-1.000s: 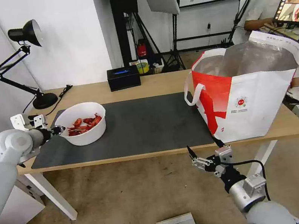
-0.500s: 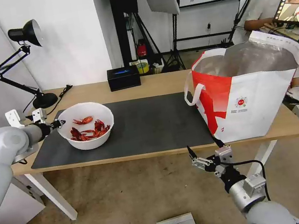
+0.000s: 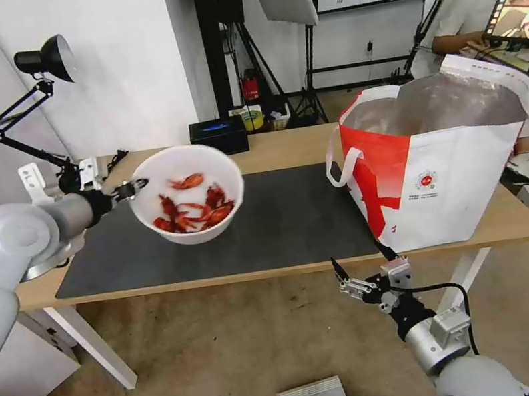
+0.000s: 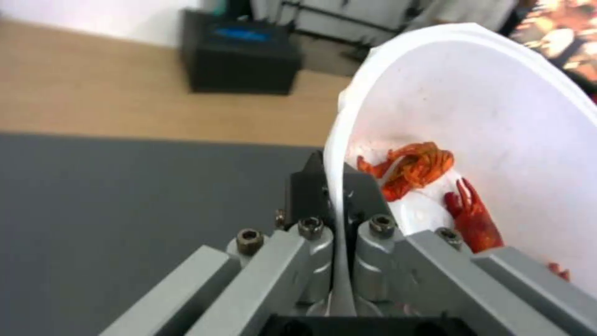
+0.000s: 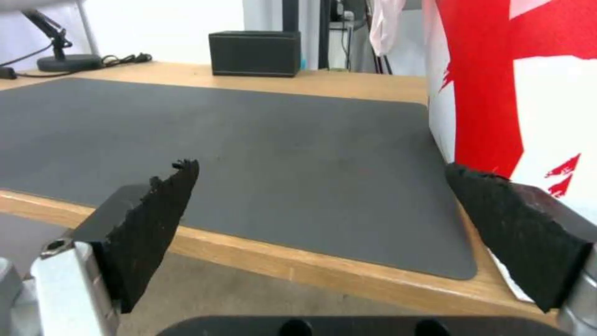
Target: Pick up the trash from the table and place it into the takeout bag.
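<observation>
So the left gripper (image 3: 131,189) is clamped right on the rim of the white bowl (image 3: 187,195), one finger (image 4: 309,196) outside the wall and the other inside, with the thin white edge running straight down between them in the left wrist view. The bowl is up off the table (image 3: 283,146), hanging over the left part of the dark grey mat (image 3: 282,222) and tipped a bit so you look into it; the red crayfish shells (image 3: 194,211) are piled toward the low side, plus one piece sitting higher up on the inner wall. From the wrist camera you can see a curled orange-red shell (image 4: 412,167) and a claw stuck close to the rim near the grip. Behind the bowl, at the back edge of the table, there's the black box (image 3: 219,136), and the black desk lamp (image 3: 41,114) stands at the far left corner. The takeout bag (image 3: 437,159) is well apart on the right end of the table, standing upright with its mouth open and the silver lining showing. The right gripper (image 3: 360,262) is parked low in front of the table edge, near the bag's front corner, jaws spread wide with nothing between them.
</observation>
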Controlling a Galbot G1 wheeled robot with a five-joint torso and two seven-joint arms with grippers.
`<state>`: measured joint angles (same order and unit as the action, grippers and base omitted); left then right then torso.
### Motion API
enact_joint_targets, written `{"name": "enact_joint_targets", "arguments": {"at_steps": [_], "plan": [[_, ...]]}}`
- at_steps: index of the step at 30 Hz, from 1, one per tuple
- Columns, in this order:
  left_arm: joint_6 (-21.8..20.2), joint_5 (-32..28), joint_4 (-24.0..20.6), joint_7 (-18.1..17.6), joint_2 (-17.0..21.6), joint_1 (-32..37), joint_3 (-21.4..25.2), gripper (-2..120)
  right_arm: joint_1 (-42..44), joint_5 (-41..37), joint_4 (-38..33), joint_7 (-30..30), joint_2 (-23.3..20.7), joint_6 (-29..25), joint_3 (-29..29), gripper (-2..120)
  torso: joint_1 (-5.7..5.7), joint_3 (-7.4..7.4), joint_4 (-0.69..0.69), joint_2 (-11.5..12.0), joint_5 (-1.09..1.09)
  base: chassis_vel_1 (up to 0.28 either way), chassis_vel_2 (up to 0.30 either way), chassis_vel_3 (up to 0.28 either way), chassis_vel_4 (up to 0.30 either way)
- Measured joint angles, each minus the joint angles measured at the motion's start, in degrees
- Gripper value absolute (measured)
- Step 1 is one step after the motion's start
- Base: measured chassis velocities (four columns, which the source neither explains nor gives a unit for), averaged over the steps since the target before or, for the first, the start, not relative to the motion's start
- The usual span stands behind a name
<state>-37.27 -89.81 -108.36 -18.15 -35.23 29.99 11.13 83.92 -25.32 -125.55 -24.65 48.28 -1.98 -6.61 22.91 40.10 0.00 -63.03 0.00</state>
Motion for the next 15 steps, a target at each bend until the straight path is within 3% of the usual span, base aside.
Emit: {"name": "enact_joint_targets", "arguments": {"at_steps": [9, 15], "plan": [[1.1, -2.4, 0.6, -0.3, -2.2, -9.5, -7.1, 0, 0.0, 0.0, 0.0, 0.0, 0.0, 0.0, 0.0, 100, 0.00, 0.00, 0.00, 0.0, 0.01, 0.000, 0.000, 0.000, 0.000], [0.5, -5.3, 7.1, -2.4, -6.7, -19.2, -15.3, 0, 0.0, 0.0, 0.0, 0.0, 0.0, 0.0, 0.0, 100, 0.01, 0.01, 0.00, 0.0, -0.01, 0.000, 0.000, 0.000, 0.000]]}}
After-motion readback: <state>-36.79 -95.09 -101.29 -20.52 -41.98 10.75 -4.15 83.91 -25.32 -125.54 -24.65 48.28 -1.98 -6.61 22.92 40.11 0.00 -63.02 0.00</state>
